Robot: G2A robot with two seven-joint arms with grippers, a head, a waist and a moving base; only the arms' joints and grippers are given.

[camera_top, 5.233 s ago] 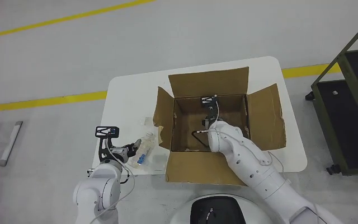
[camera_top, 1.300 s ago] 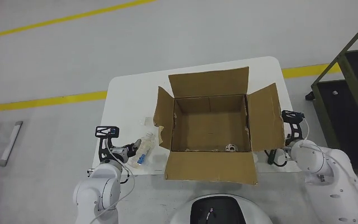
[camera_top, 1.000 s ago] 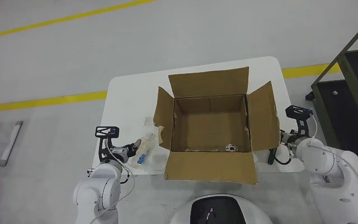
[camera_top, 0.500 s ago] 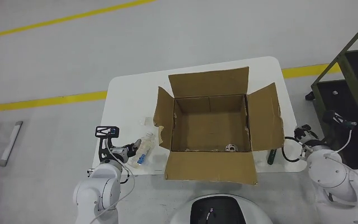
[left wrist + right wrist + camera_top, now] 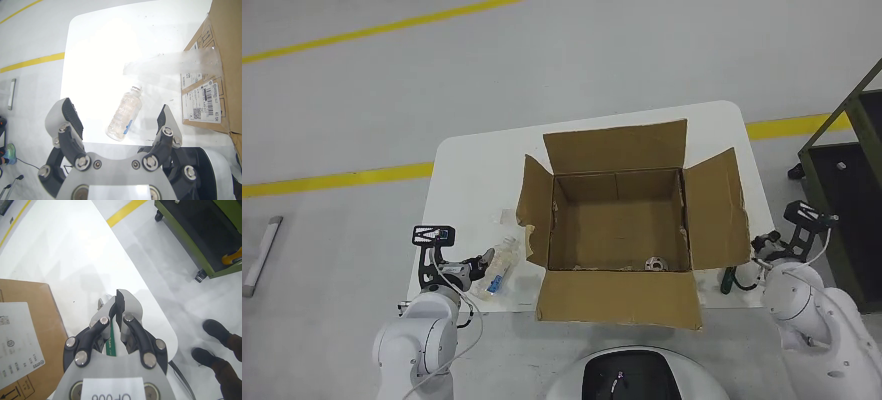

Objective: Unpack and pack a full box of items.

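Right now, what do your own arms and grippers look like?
The left arm and right arm are glossy white shells with thin black cables near the wrists. The left gripper and right gripper have white fingers with black ribbed pads, black linkages and silver bolts. A white printed label sits at the right wrist.

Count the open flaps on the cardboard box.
4. All are folded outward on the cardboard box: far flap, near flap toward the robot, left flap beside the bottle, right flap beside the green-handled tool. None seems hidden.
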